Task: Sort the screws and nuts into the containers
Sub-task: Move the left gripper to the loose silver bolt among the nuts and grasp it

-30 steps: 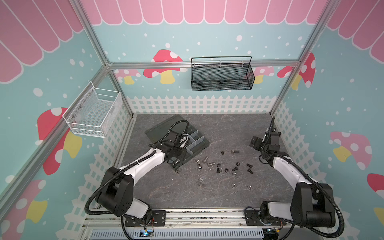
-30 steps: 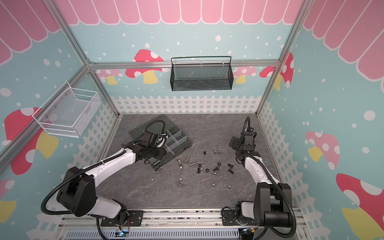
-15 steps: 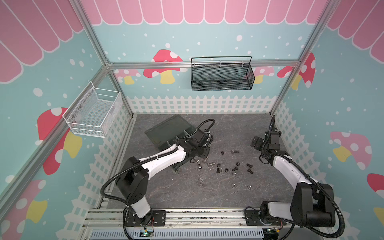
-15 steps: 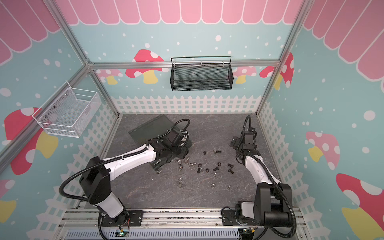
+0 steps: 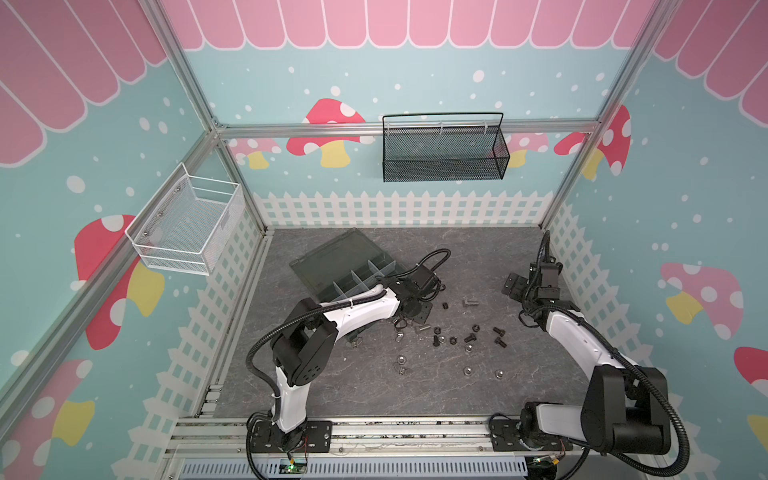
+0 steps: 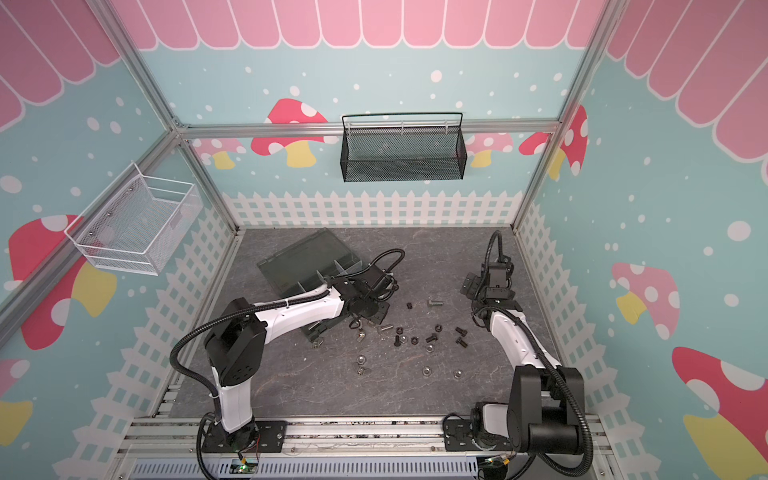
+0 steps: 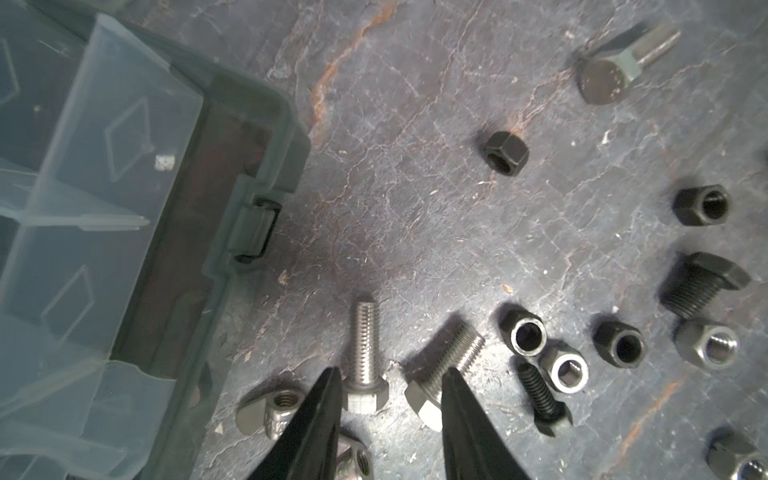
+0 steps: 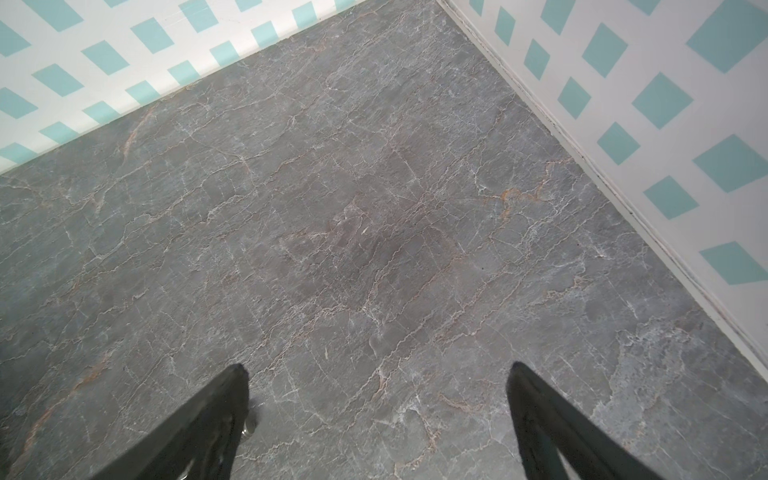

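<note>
My left fingers (image 7: 316,424), narrowly parted, straddle a silver screw (image 7: 365,353) near the edge of the box (image 7: 266,124); my right fingers (image 8: 199,415) spread wide above open tabletop (image 8: 374,208) by the corner.

A black mesh basket (image 5: 442,151) hangs on the back wall, hooked over a horizontal aluminium rail (image 5: 291,128) that runs behind its top edge. Below the black mesh basket a printed white picket fence (image 5: 399,210) lines the foot of the wall, and lower still lies the grey stone-patterned table (image 5: 457,386). Just left of the basket a red mushroom (image 5: 328,124) is printed on the teal wall, above the basket runs a row of pink scallops (image 5: 374,20), and well to its left, somewhat lower, a white wire-mesh basket (image 5: 187,230) is fixed to the side wall.
</note>
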Robot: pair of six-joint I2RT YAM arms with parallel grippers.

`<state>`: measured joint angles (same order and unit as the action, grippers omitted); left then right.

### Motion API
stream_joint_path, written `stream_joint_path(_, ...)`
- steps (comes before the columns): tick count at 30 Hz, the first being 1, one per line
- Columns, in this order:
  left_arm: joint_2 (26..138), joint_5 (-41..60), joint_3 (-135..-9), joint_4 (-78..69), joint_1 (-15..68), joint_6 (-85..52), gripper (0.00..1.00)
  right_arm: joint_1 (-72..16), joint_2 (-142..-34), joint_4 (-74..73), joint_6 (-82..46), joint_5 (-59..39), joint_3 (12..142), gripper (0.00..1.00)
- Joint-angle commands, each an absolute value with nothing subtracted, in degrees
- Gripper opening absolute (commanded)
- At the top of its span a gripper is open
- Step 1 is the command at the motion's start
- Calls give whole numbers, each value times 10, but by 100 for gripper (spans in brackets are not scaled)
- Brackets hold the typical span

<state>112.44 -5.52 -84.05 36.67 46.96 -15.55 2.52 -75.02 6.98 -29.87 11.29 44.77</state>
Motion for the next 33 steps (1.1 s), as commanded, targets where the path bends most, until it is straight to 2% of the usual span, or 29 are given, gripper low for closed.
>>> stream_joint_path(1,1139,-54,-856,382,471,-163,40,22,-750,77,-308,125,451,98)
stream_joint_path(22,1206,-70,-883,402,469,-159,38,22,-751,78,-308,126,445,98)
stream_joint_path(33,1217,-71,-884,422,458,-157,31,22,-748,79,-308,129,445,98)
